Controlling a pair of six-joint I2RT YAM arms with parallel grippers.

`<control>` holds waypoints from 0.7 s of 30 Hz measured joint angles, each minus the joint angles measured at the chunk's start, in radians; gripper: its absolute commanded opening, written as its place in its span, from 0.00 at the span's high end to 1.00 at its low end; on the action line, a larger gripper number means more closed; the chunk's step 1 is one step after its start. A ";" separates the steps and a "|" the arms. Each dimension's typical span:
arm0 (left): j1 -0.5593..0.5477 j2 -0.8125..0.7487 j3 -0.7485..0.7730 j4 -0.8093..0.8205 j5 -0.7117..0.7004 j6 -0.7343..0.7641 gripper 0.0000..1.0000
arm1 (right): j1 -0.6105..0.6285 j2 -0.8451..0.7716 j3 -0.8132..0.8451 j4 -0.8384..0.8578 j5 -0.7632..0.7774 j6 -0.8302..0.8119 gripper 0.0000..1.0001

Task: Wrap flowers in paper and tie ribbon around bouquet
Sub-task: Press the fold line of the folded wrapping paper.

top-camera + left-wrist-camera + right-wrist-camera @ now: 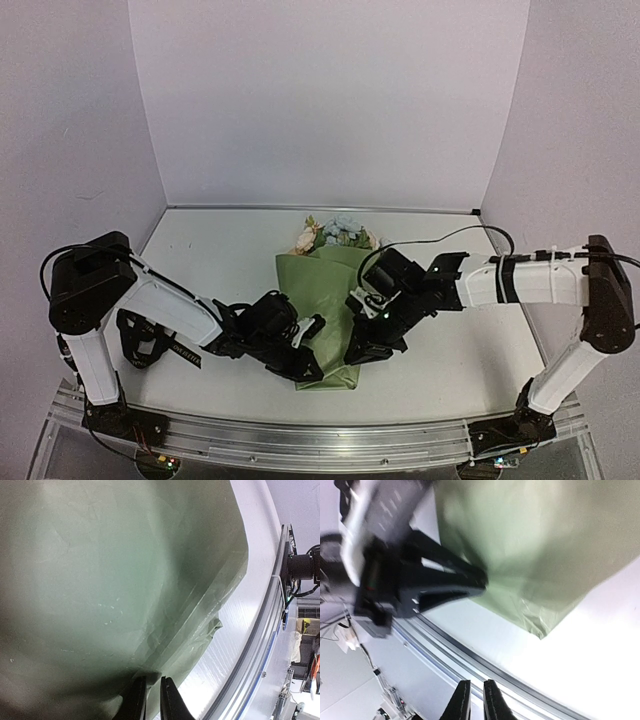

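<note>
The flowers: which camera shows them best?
The top external view: the flowers poke out of the far end of the green paper there. Both wrist views show only that paper, no blooms.

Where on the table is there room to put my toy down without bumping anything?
Far left is bare: between the back wall, the left arm and the bouquet. Near right too, between the right gripper and the front rail. Crowded: the near middle, where the left gripper and right gripper flank the bouquet's narrow end, and near left, by the ribbon.
</note>
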 measured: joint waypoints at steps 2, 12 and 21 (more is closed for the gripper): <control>0.000 0.000 0.004 -0.002 0.003 0.003 0.88 | -0.028 0.025 0.032 0.001 -0.003 0.002 0.90; 0.000 0.000 0.016 -0.004 0.004 0.018 0.88 | -0.079 0.226 0.051 0.160 -0.005 0.115 0.93; 0.001 -0.005 0.016 -0.006 0.004 0.018 0.83 | -0.080 0.246 -0.051 0.276 0.003 0.179 0.94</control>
